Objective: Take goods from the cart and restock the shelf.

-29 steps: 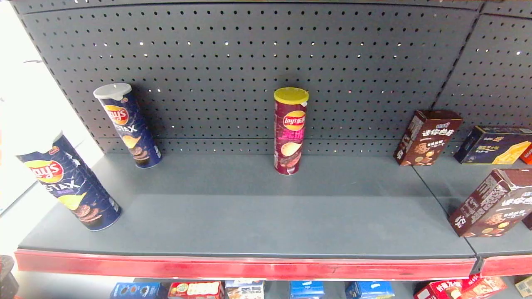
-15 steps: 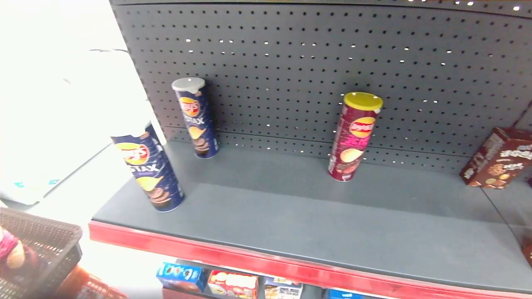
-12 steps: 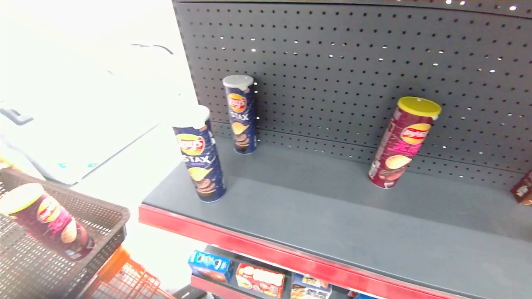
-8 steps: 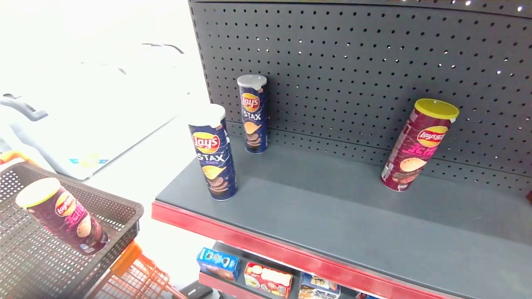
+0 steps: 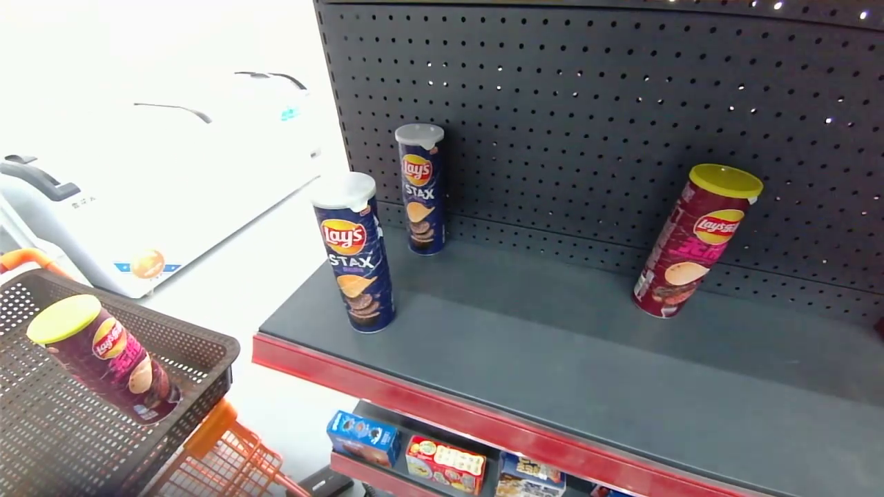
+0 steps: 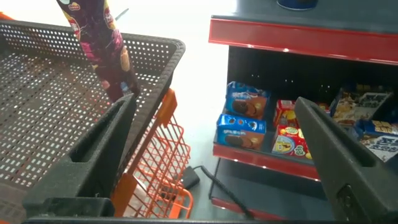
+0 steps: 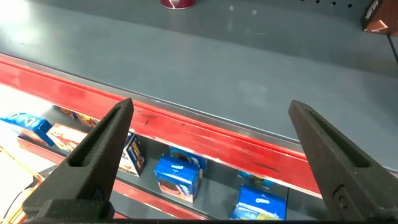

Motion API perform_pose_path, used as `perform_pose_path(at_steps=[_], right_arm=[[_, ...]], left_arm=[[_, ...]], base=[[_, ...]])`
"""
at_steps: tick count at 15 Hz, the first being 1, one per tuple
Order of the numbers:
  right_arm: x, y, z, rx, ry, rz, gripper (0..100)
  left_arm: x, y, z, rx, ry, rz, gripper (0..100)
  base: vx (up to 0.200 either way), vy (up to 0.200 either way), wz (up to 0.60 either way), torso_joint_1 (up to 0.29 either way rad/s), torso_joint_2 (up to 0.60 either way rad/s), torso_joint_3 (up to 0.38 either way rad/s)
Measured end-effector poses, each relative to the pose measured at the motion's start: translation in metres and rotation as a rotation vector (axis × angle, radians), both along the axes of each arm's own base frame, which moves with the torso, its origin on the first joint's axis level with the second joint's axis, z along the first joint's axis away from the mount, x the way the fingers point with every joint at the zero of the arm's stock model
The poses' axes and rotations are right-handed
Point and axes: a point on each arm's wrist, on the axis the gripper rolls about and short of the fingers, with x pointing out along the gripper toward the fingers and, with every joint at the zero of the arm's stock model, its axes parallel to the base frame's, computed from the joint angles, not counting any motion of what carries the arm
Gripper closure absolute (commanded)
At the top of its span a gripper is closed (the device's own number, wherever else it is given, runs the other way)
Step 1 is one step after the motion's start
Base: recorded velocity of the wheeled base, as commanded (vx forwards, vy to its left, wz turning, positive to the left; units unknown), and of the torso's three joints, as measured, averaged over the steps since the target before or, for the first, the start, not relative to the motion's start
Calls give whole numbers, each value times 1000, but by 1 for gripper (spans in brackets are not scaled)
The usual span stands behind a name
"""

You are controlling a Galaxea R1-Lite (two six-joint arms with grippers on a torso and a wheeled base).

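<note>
A maroon chip can with a yellow lid (image 5: 103, 359) stands tilted in the dark mesh basket (image 5: 207, 366) of the orange cart (image 5: 228, 455) at lower left. The can (image 6: 99, 46) also appears in the left wrist view, beyond my open left gripper (image 6: 214, 134), which is low beside the basket rim (image 6: 161, 56). On the grey shelf (image 5: 552, 345) stand two navy chip cans (image 5: 353, 262) (image 5: 420, 190) and one maroon can (image 5: 694, 241). My right gripper (image 7: 208, 140) is open in front of the shelf's red edge (image 7: 205, 134), holding nothing.
A black pegboard (image 5: 587, 103) backs the shelf. The lower shelf holds blue and red snack boxes (image 5: 442, 459) (image 6: 245, 115) (image 7: 180, 174). A white appliance (image 5: 138, 200) stands at the left beyond the cart. A brown box corner (image 7: 379, 15) sits at the shelf's far right.
The head camera has swung left, bringing the cart and its maroon can into view and pushing the brown boxes out of frame. The cans on the shelf have not moved.
</note>
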Motion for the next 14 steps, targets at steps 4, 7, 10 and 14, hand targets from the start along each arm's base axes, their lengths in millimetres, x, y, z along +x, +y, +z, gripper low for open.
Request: perform_pose_path(at_steps=[4, 7, 10, 14], right_arm=[[0, 0, 0, 0, 0, 0, 0], [0, 0, 0, 0, 0, 0, 0], [0, 0, 0, 0, 0, -1, 0], [0, 0, 0, 0, 0, 0, 0]], left_arm=[[0, 0, 0, -1, 0, 1, 0], [0, 0, 0, -4, 0, 8, 0], [0, 1, 7, -13, 7, 69, 0], [19, 0, 45, -50, 130, 184, 0]], base=[[0, 0, 0, 0, 0, 0], [0, 0, 0, 0, 0, 0], [0, 0, 0, 0, 0, 0], [0, 0, 0, 0, 0, 0]])
